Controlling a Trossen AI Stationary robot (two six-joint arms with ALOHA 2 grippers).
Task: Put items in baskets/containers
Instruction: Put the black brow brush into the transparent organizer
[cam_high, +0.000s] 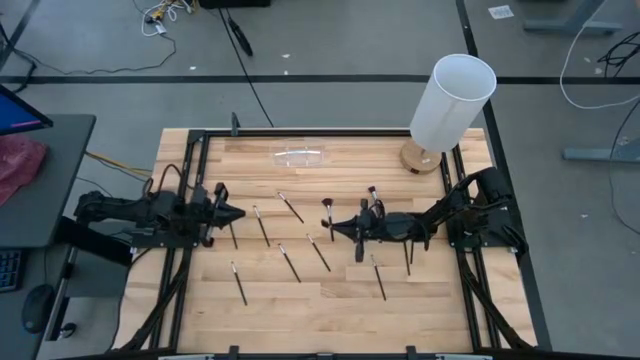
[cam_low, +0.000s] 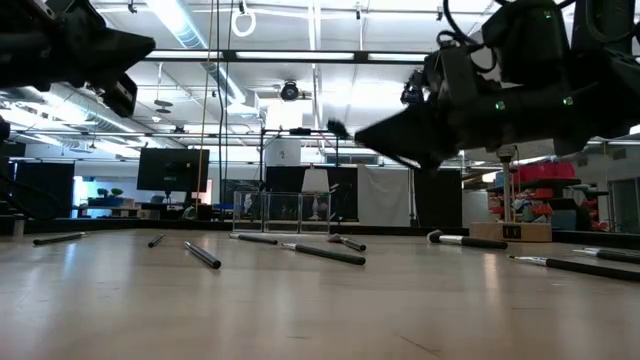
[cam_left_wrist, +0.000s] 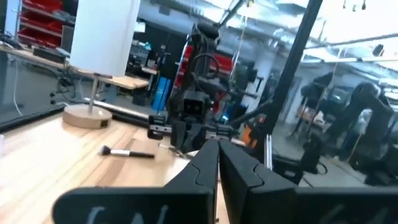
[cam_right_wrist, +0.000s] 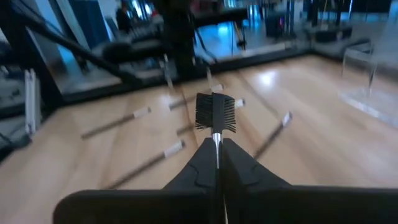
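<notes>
1. My right end effector (cam_high: 355, 229) is over the middle-right of the worktop (cam_high: 330, 305), lifted off the surface; fingers pinched together on a brush (cam_right_wrist: 216, 114) with a flat comb-like dark head, handle clamped between the tips, head sticking out forward.
2. My left end effector (cam_high: 232, 214) is over the left side of the worktop, also raised; fingers closed against each other, nothing between them.
3. Loose makeup brushes (cam_high: 290, 262) lie flat, scattered across the worktop between and in front of both end effectors; one (cam_high: 238, 283) near the left front, one (cam_high: 378, 277) just in front of the right end effector, one with a reddish tuft (cam_high: 327, 217) near centre.
4. Clear organiser box (cam_high: 301, 156) sits at the far centre edge of the worktop, well apart from both end effectors; I can't tell if anything is inside.
5. Tall white cylinder (cam_high: 452, 102) on a round wooden base (cam_high: 420, 157) stands at the far right corner.
</notes>
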